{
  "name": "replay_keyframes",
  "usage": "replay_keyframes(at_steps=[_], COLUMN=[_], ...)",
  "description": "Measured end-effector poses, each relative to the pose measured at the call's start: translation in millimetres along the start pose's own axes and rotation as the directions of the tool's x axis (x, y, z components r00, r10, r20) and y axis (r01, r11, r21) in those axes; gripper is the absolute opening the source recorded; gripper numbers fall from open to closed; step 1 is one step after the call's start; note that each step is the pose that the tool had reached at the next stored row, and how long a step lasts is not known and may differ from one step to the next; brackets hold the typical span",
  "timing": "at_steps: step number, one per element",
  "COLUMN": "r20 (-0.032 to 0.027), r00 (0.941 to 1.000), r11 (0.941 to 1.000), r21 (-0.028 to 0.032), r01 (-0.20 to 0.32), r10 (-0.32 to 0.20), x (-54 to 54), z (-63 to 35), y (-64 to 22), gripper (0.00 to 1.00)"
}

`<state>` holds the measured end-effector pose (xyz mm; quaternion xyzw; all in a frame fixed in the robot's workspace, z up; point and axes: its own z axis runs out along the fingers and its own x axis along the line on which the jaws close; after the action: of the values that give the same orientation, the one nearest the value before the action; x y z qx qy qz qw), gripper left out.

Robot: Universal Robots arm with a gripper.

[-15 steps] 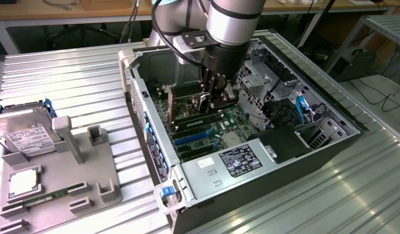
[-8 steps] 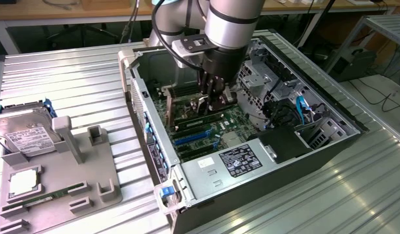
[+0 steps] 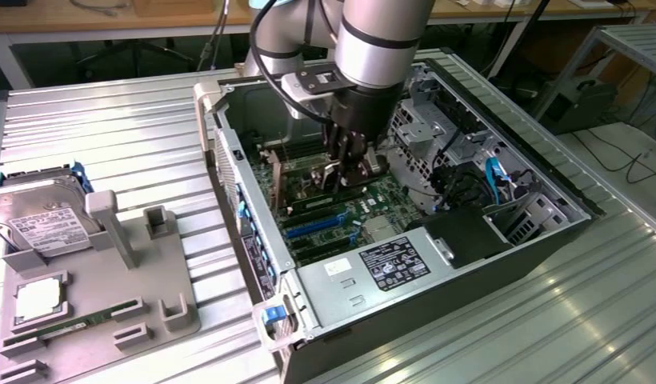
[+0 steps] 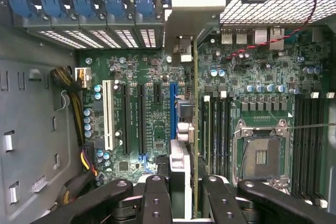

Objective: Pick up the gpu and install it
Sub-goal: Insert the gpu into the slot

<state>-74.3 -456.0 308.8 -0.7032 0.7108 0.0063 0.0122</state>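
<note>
The gpu (image 4: 195, 103), a thin green card seen edge-on, stands upright over the motherboard (image 4: 147, 77) inside the open computer case (image 3: 238, 184). Its silver bracket (image 4: 181, 48) reaches the rear slot openings. It lies along the blue expansion slot (image 4: 172, 108); whether it is seated there I cannot tell. My gripper (image 4: 184, 195) is shut on the card's upper edge, with a black finger (image 4: 156, 200) on each side. In the exterior view the gripper (image 3: 344, 170) reaches straight down into the case with the gpu (image 3: 319, 186) below it.
The empty CPU socket (image 4: 261, 156) and memory slots (image 4: 307, 145) lie beside the card. A white slot (image 4: 108, 114) and black slots sit on its other side. The power supply (image 3: 398, 264) fills the case's near end. A grey fixture (image 3: 146, 272) at the exterior view's left holds a hard drive (image 3: 34, 220) and memory stick (image 3: 66, 328).
</note>
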Motion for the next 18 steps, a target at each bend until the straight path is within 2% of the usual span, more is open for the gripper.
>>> replay_keyframes(at_steps=[12, 18], r20=[0.0002, 0.0001], r00=[0.9999, 0.9999], r11=[0.9999, 0.9999], r21=[-0.0041, -0.0084], r01=[0.013, 0.013], r10=[-0.013, -0.013], x=[-0.7, -0.4], z=[11.0, 21.1], y=[0.1, 0.2], gripper=[0.29, 0.29])
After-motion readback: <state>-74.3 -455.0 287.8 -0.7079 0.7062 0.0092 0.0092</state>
